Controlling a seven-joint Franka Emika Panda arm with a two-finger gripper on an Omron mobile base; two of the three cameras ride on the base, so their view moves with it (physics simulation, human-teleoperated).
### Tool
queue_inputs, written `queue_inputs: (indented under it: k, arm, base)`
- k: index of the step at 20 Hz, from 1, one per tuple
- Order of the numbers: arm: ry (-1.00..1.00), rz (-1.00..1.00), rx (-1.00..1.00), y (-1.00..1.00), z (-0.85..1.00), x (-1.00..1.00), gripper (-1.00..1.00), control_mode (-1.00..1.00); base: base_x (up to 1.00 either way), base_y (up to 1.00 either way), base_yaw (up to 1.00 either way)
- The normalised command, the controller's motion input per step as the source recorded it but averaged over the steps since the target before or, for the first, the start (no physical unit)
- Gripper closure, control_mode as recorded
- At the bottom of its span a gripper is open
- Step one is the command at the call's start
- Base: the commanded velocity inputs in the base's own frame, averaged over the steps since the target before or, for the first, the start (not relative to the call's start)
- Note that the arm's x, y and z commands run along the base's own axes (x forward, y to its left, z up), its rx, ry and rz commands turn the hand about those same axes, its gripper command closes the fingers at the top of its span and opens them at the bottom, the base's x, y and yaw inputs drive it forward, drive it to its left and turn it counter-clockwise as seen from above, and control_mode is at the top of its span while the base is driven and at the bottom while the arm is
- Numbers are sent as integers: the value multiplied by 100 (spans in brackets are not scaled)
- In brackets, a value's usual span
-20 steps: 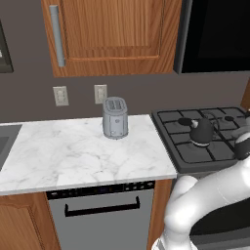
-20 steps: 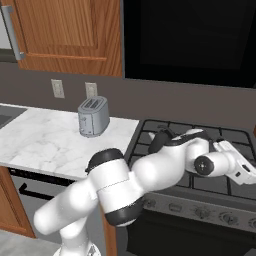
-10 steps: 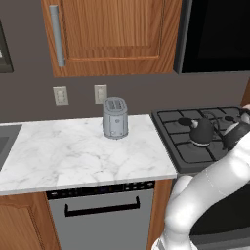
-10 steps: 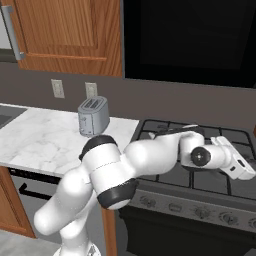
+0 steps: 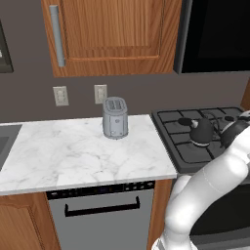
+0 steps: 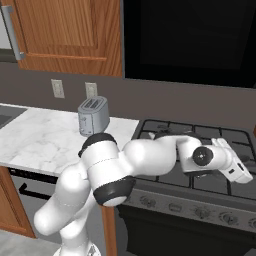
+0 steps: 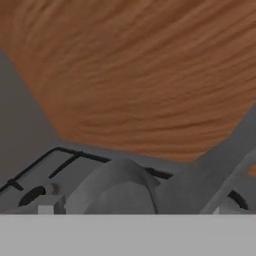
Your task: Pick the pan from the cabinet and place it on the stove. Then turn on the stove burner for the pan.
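**Arm reaches over the stove, cabinet shut**

The gripper hangs over the stove's front right part, jaws spread and holding nothing. The cabinet doors are closed. A kettle sits on the grates; a toaster stands at the counter's back edge.

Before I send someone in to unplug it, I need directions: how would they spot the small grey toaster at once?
Start at the white marble counter left of the black gas stove. The grey metal two-slot toaster stands upright at the counter's back, near the stove, below two wall outlets. It is boxy and grey, unlike the small round black kettle sitting on the stove grates.
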Motion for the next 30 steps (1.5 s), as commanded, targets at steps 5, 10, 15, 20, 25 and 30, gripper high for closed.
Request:
queue_inputs:
  k: [5, 10, 15, 20, 25, 30]
  arm:
    - [0, 0, 5, 12, 0, 0, -100, -100]
    - [0, 0, 3, 18, -1, 0, -100, -100]
    - [0, 0, 4, 16, -5, 0, -100, -100]
    - [-2, 1, 4, 0, -16, -1, -100, -100]
    - [-6, 2, 4, 0, -24, 0, -100, -100]
    - [-8, 1, 2, 0, -29, 0, -100, -100]
  base:
    - [0, 0, 0]
    - [0, 0, 0]
    - [0, 0, 0]
    - [0, 0, 0]
    - [0, 0, 0]
    - [0, 0, 0]
